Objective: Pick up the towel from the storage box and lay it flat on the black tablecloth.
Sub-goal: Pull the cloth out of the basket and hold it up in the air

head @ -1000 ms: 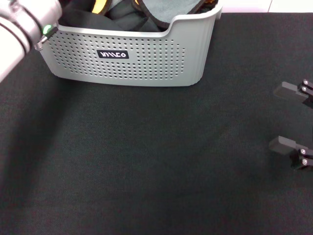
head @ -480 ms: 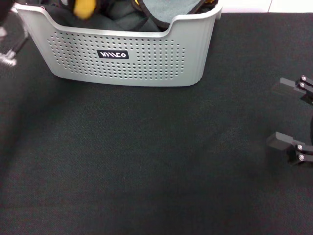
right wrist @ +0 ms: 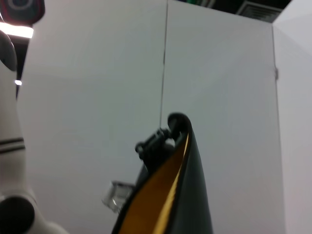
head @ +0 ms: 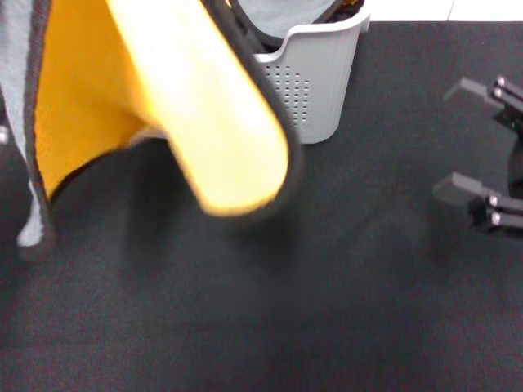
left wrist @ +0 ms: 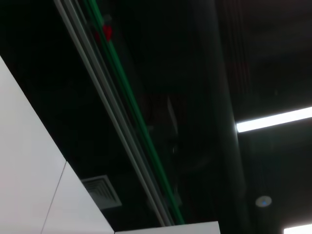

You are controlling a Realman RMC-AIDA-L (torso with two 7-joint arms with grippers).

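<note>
The towel (head: pixel 163 98) hangs in the air close in front of the head view, yellow-orange side showing, with black trim and a grey strip at its left. It hides most of the storage box (head: pixel 323 82), whose right corner shows behind it. The black tablecloth (head: pixel 327 310) lies below. My left gripper is out of the head view; the right wrist view shows it (right wrist: pixel 158 141) high up, shut on the towel's top edge (right wrist: pixel 165 195). My right gripper (head: pixel 459 140) is open and empty over the tablecloth at the right.
A grey cloth with black trim (head: pixel 282 15) lies in the box's top. The left wrist view shows a dark ceiling with lights and white wall panels. A white wall stands behind the table.
The towel has come up out of the box and now hangs across the left half of the head view. My left arm has left that view. My right gripper has shifted slightly left and up.
</note>
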